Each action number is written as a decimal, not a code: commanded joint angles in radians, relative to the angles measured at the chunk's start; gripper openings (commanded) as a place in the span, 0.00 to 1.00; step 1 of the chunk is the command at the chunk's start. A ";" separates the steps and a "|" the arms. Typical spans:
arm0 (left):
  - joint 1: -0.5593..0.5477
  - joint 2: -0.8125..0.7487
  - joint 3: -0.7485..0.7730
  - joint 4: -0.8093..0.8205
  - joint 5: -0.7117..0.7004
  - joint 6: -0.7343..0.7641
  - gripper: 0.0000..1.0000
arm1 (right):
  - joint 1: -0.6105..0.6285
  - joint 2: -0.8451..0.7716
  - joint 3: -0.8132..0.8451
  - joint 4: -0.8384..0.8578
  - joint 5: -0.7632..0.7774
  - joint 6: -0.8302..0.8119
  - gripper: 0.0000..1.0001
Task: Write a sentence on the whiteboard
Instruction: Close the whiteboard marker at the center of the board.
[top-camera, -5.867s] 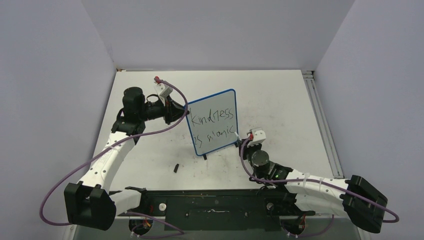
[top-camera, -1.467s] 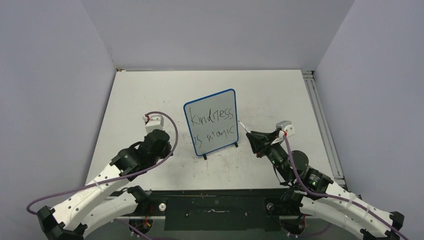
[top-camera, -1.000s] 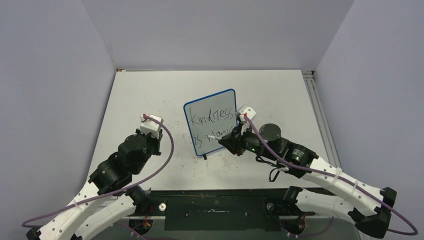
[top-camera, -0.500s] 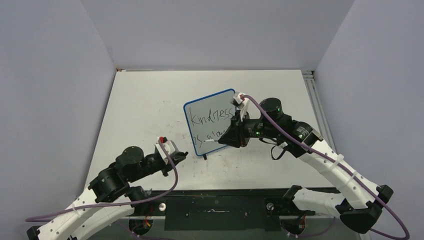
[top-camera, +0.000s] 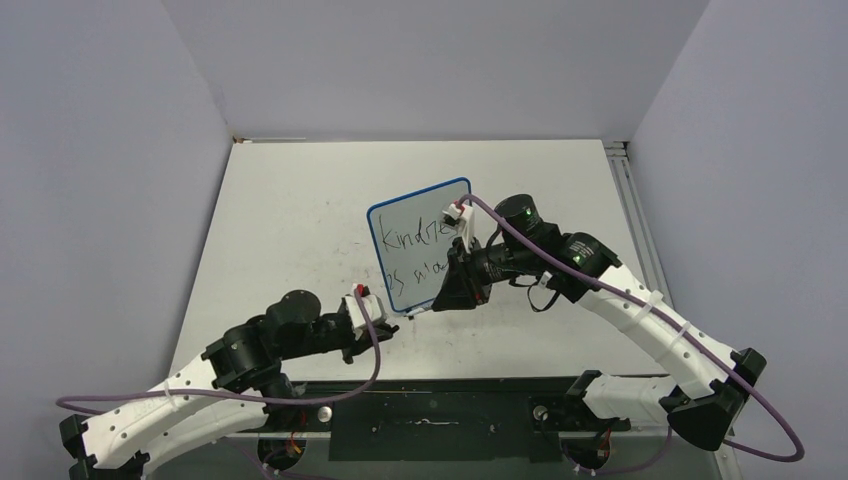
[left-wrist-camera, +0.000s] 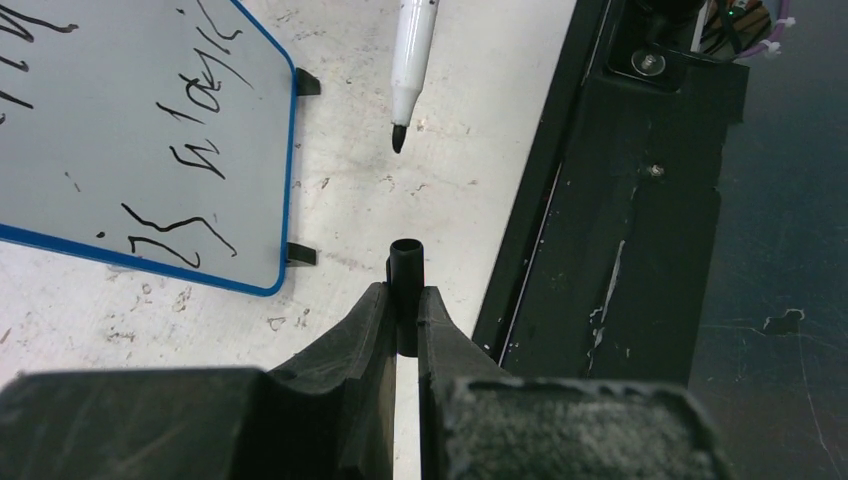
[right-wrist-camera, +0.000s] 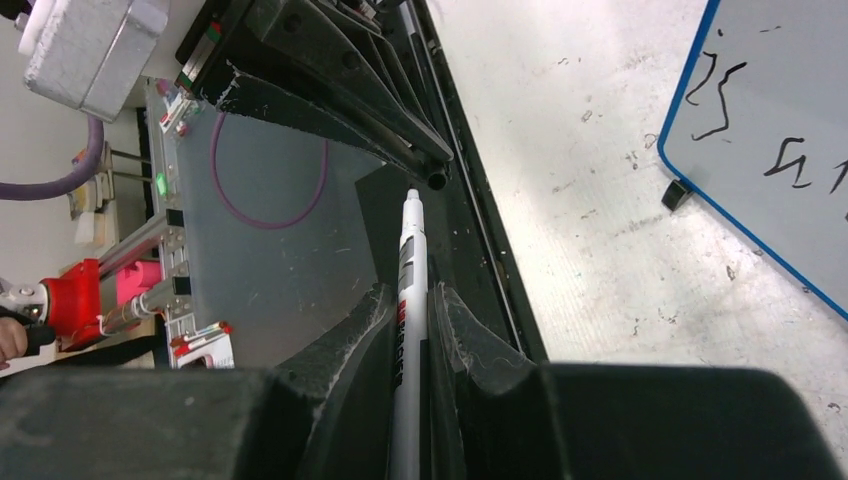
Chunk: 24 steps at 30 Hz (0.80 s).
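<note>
- The left claw (left-wrist-camera: 404, 298) is clenched on a short black cap (left-wrist-camera: 405, 262), whose open end sticks out past the fingertips.
- The right claw (right-wrist-camera: 412, 297) is clamped around the barrel of a white marker (right-wrist-camera: 408, 250), with the writing end out in front.
- In the left wrist view, the marker's black tip points at the mouth of the cap, roughly in line with it. A gap of bare table shows between them, so the two are apart.
- The claws face each other over the near part of the table (top-camera: 300, 220), just beyond the black mounting plate (top-camera: 450, 410). The left one reaches in from the left and the right one from the right.
- The whiteboard (top-camera: 405, 225) lies flat in the middle of the table, just far of both claws. Its written face is turned up.
- The sentence (top-camera: 412, 240) runs in two black handwritten lines. From above, the right arm covers the right part of the board. Only "Kindne" shows on the upper line and "is ma" on the lower.
</note>
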 joint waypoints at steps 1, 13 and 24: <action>-0.027 -0.002 0.003 0.067 0.012 0.012 0.00 | -0.004 0.009 -0.014 0.008 -0.069 -0.033 0.05; -0.030 0.014 0.000 0.078 0.041 0.003 0.00 | -0.005 0.030 -0.067 0.037 -0.110 -0.031 0.05; -0.030 0.025 -0.001 0.083 0.072 -0.002 0.00 | -0.003 0.047 -0.075 0.058 -0.113 -0.030 0.05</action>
